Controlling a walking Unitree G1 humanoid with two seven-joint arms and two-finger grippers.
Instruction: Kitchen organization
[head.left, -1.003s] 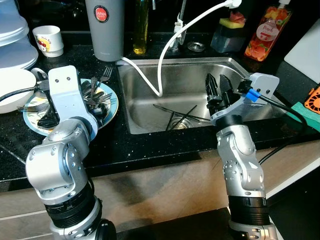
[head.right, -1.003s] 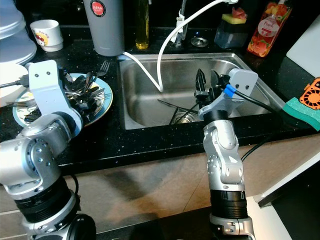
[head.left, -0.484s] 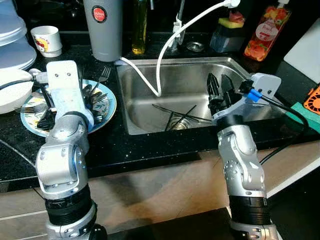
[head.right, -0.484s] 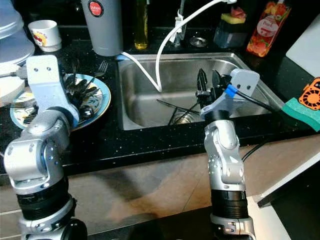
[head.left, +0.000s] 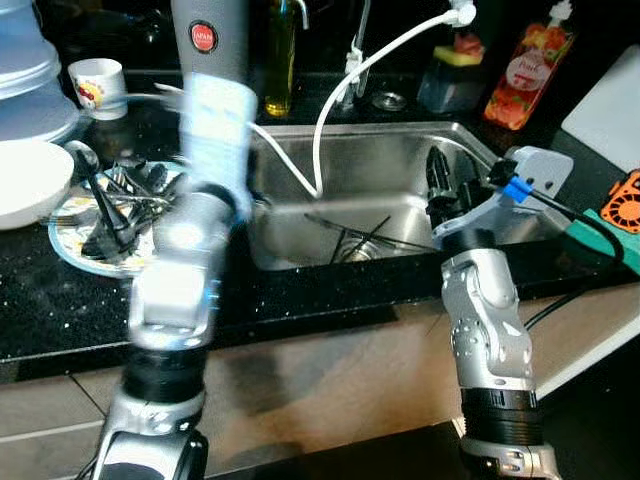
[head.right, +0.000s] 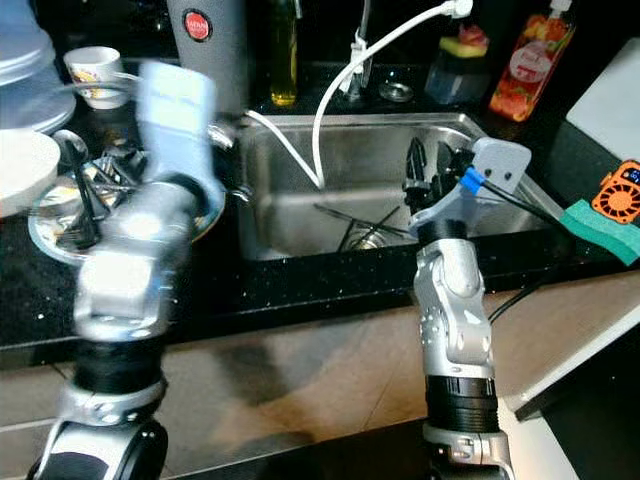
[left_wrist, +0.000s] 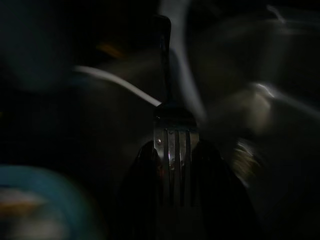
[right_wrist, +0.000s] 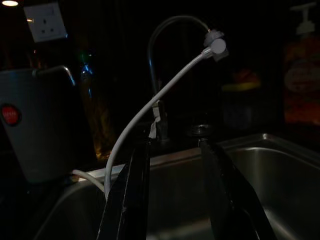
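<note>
Black speckled surface (head.left: 330, 295) runs across the middle of the frame, with a steel sink (head.left: 400, 190) set into it at centre. At left centre, a blue-rimmed plate (head.left: 75, 240) holds a heap of cutlery (head.left: 125, 195), beside a white bowl (head.left: 30, 180) at the left edge. Along the top stand a grey jug (head.left: 210, 40), an oil bottle (head.left: 280, 60), a white mug (head.left: 97, 82) and an orange soap bottle (head.left: 520, 65). A white hose (head.left: 345, 95) droops into the sink. The blurred left arm rises between plate and sink; in the left wrist view, the left gripper (left_wrist: 175, 165) has its fingers pinching a fork (left_wrist: 175, 140). At right centre, the right gripper (head.left: 445, 180) hovers over the sink, fingers spread and holding nothing.
</note>
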